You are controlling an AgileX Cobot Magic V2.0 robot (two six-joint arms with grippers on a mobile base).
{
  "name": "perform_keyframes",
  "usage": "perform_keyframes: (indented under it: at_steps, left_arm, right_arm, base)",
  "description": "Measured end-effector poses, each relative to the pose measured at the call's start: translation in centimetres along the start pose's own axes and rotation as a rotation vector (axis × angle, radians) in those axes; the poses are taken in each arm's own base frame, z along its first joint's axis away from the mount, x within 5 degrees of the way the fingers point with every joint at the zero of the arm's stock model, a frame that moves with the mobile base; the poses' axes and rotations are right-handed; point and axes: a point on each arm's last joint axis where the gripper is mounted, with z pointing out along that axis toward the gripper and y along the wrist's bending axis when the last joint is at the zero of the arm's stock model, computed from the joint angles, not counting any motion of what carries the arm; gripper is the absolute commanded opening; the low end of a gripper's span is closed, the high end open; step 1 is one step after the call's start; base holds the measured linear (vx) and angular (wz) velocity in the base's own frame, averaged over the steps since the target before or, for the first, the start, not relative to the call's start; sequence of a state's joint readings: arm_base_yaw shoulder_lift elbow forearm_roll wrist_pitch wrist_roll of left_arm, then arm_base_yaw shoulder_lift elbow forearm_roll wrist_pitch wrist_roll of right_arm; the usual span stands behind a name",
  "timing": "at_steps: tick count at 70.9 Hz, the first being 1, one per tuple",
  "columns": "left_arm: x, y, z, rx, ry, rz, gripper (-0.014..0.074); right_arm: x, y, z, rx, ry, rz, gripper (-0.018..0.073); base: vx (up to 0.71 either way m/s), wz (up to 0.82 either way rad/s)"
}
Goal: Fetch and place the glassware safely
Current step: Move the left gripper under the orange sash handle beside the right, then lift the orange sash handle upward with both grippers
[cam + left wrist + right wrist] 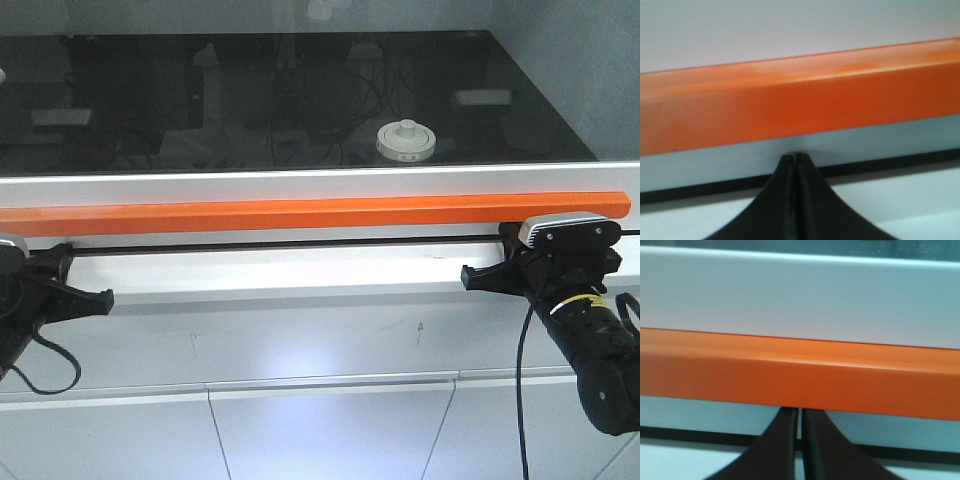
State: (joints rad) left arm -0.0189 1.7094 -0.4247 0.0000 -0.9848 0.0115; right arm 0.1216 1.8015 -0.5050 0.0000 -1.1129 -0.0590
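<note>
Black, glossy tabletop (150,90) fills the upper field, bounded in front by a white frame (300,183) and one orange bar (310,213) running across the full width; white cabinet fronts lie below.

Jar (406,141): one, squat, standing upright on the tabletop right of centre, near the front edge and behind the bar. Its cream-white round lid with a central knob faces up. The glass body is barely visible against the dark surface. Nothing touches it.

Hands: two, both low, in front of the white ledge beneath the bar and well apart from the jar. My left hand (106,297) sits at the left edge, tip pointing inward; in the left wrist view its fingers (785,172) press together with no gap, aimed at the strip just under the bar. It holds nothing.

My right hand (467,276) sits at the right, below the bar's end. In the right wrist view its fingers (787,427) are closed to a thin slit, with nothing between them. Whether either tip touches the ledge I cannot tell.
</note>
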Motion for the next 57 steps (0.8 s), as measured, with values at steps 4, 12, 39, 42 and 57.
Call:
perform_keyframes:
  at_steps: [4,12,39,42,57]
  left_arm:
    - [-0.3,0.0,0.3,0.0,-0.016,0.0,-0.0007]
    - [-0.6,0.0,0.5,0.0,-0.027,-0.001,-0.0007]
    - [-1.6,-0.1,0.1,0.008,-0.044,-0.013,-0.0007]
    - [-1.7,-0.1,0.0,0.008,-0.04,-0.013,-0.0007]
    - [-2.5,0.0,-0.5,0.007,-0.036,-0.014,-0.0007]
  right_arm:
    - [0.0,0.0,0.0,0.0,0.0,0.0,-0.0001]
    - [0.0,0.0,0.0,0.0,0.0,0.0,-0.0001]
    - [-0.1,0.0,0.0,0.0,-0.006,0.0,-0.0001]
    - [-0.1,0.0,0.0,0.0,-0.008,0.0,-0.0001]
    - [-0.8,0.0,-0.2,0.001,-0.019,0.0,-0.0001]
  base:
    - [0.0,0.0]
    - [0.0,0.0]
    - [0.0,0.0]
    - [0.0,0.0]
    - [0.0,0.0]
